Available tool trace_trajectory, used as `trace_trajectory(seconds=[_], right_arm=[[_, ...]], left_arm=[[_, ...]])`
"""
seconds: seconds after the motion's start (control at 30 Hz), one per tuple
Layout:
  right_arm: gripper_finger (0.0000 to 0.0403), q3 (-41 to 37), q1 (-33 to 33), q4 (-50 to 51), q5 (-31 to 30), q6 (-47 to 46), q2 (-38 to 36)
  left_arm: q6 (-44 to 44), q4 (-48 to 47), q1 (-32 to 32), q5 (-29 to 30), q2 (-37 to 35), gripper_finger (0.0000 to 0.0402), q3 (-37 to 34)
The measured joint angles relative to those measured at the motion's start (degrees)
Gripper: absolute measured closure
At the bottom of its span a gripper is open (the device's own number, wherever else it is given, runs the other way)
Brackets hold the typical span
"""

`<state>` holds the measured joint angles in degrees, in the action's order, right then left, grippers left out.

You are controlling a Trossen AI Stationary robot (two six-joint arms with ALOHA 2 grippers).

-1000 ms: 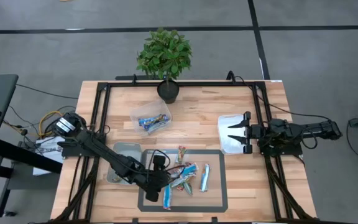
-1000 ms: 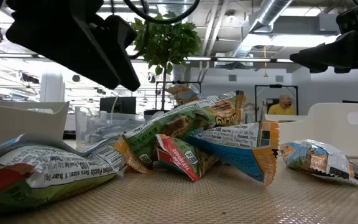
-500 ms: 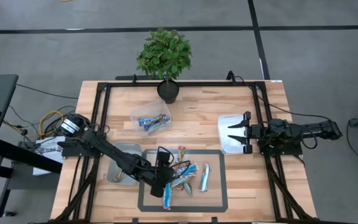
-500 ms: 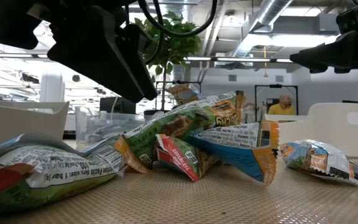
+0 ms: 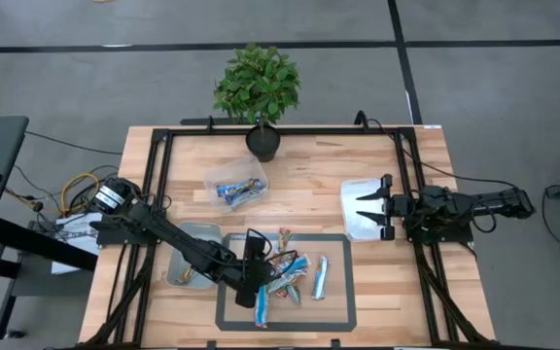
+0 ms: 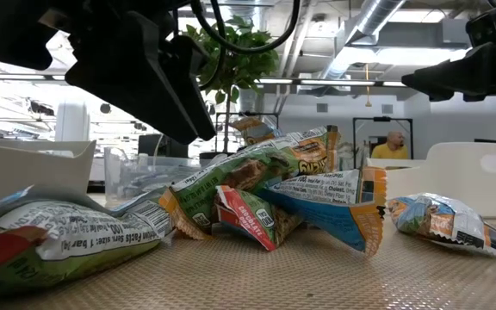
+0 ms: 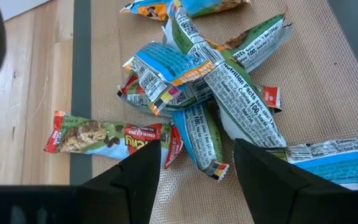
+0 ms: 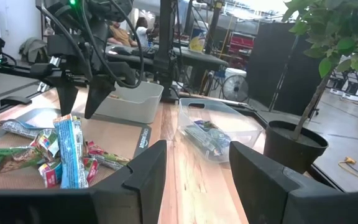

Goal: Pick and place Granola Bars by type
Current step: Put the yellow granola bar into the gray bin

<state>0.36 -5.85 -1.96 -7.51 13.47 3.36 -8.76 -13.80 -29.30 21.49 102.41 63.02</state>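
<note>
Several granola bars [image 5: 290, 274] lie in a loose pile on the brown mat [image 5: 333, 311]. In the left wrist view the pile [image 7: 210, 81] holds blue and green wrappers, with a red-and-green bar [image 7: 110, 137] lying apart beside it. My left gripper [image 5: 249, 289] is open and empty and hovers over the pile's left near side. Its fingers [image 7: 145, 171] stand above the mat, apart from the bars. It shows as a dark shape in the low view [image 6: 145, 69]. My right gripper [image 5: 367, 207] is open and empty and waits over the white bin [image 5: 356, 226] at the right.
A clear bin [image 5: 236, 187] with blue bars stands at the far middle, with a potted plant [image 5: 258, 92] behind it. A grey bin [image 5: 191, 255] sits left of the mat. A single blue bar [image 5: 320, 277] lies right of the pile. A black frame runs around the table.
My left gripper has moved a little toward the table's right edge, closer over the pile of bars, and then held still. Its fingers stay open. The bars have not moved.
</note>
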Motion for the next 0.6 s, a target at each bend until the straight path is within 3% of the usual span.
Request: trace_trajectory(seconds=[0.6], right_arm=[[0.0232,0.01,-0.01,-0.06,0.0,0.0,0.0]], left_arm=[[2.41,1.25,-0.24,-0.77,1.9,0.0205,1.33]])
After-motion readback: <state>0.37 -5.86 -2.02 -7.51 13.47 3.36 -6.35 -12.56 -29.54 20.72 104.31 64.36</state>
